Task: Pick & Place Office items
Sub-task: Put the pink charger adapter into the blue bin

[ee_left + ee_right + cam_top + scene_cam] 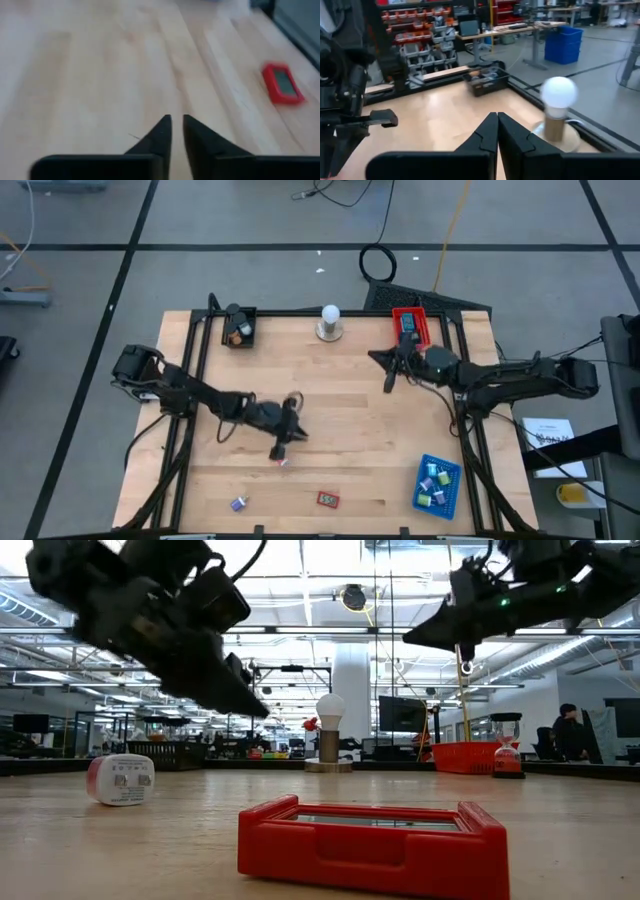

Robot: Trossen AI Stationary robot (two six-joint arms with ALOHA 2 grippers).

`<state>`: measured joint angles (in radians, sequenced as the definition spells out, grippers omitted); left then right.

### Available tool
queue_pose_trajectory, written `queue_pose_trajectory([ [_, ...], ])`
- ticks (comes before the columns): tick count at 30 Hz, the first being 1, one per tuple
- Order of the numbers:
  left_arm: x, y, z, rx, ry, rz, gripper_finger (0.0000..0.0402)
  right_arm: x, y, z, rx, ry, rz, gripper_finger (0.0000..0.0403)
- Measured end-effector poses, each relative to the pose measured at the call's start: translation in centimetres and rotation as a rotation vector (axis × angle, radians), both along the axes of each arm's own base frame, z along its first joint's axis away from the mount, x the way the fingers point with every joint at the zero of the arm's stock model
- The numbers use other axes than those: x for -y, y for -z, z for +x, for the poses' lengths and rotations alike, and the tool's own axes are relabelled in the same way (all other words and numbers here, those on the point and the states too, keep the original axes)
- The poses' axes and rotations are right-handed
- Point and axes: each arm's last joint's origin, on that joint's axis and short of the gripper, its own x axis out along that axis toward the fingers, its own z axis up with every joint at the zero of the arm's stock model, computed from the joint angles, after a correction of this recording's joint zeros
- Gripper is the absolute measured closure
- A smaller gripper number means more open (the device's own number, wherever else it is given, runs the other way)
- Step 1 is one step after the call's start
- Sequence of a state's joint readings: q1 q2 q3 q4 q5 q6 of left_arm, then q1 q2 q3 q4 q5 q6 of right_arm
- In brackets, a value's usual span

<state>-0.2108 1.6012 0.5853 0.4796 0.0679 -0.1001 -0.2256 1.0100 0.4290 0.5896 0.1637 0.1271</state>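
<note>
My left gripper hangs over the middle of the wooden table, slanting down, its fingers a narrow gap apart with nothing between them. A small white and red item lies on the table just by its tips, untouched. A flat red item lies near the front edge, and a purple item lies to its left. My right gripper is shut and empty. It is held level above the table's far right and points toward the left.
A blue tray with several small items sits at the near right. A red tray is at the far right, a black tray at the far left. A white ball on a round base stands at the far middle.
</note>
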Motion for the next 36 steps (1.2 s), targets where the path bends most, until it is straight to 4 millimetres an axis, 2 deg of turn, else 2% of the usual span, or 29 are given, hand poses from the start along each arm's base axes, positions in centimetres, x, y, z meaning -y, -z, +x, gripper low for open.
queue_pose_trajectory([
  [6, 4.8, -2.3, 0.7, -0.161, 0.084, 0.027, 0.0245, -4.0, 0.0, 0.5, -0.011, -0.086, -0.024, 0.0402],
  [10, 7.4, -3.1, -0.4, -0.330, 0.137, 0.068, 0.0174, -5.6, 0.0, 0.5, -0.017, -0.095, -0.047, 0.0402],
  [14, 8.5, -2.3, -2.6, -0.503, 0.091, 0.168, 0.0123, -6.4, 0.0, 0.4, -0.015, -0.116, -0.050, 0.0402],
  [18, 9.0, -1.8, -3.3, -0.503, 0.039, 0.233, 0.0095, -6.5, -0.2, 0.4, 0.007, -0.119, -0.055, 0.0402],
  [23, 9.1, -1.1, -2.2, -0.434, 0.033, 0.246, 0.0094, -6.5, -0.5, 0.5, 0.031, -0.120, -0.073, 0.0402],
  [28, 8.6, 0.8, -1.7, -0.502, 0.039, 0.283, 0.0123, -6.5, -0.7, 0.5, 0.037, -0.121, -0.094, 0.0402],
  [32, 8.8, 1.1, -1.7, -0.516, 0.060, 0.271, 0.0167, -6.5, -0.7, 0.5, 0.036, -0.121, -0.095, 0.0403],
  [36, 9.0, 1.1, -1.6, -0.507, 0.064, 0.258, 0.0234, -6.5, -0.7, 0.5, 0.035, -0.122, -0.098, 0.0403],
])
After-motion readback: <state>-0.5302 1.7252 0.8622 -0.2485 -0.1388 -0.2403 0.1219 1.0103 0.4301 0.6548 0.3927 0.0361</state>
